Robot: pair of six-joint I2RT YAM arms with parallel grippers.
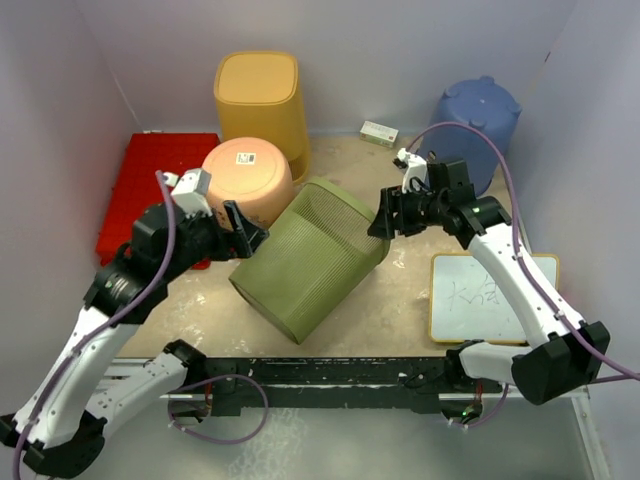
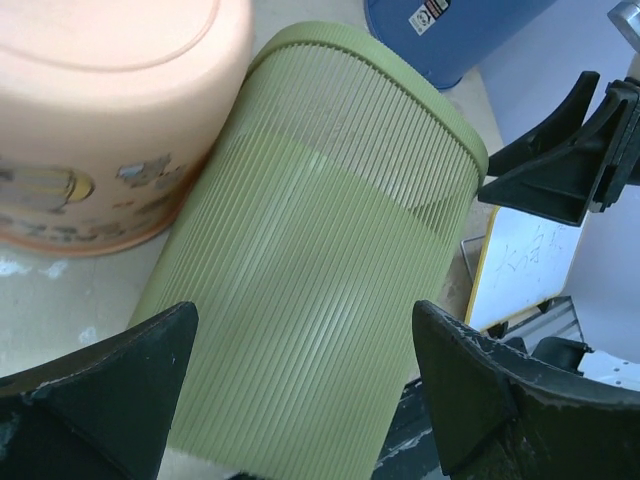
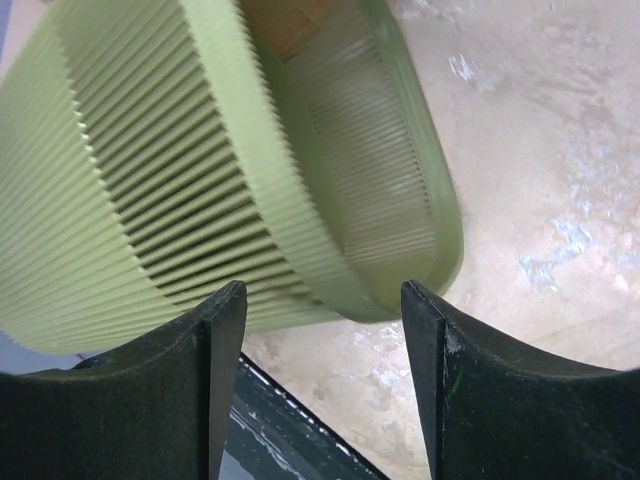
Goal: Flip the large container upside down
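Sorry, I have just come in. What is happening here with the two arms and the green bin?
Both arms are working on the green ribbed bin. It lies tipped on its side in the middle of the table and is not yet upside down. The left pincer is open at its upper left side, next to the peach container. The right pincer is open around the bin's rim, at the upper right. Neither has closed on the bin.

White links (image 1: 510, 280), black joints (image 1: 550, 365), purple cables (image 1: 171, 222), black hands (image 1: 247, 232)

Large container (image 1: 310, 258) tilted between left pincer (image 1: 245, 232) and right pincer (image 1: 385, 217), tub (image 1: 248, 178) behind it, whiteboard (image 1: 492, 296) rightward.
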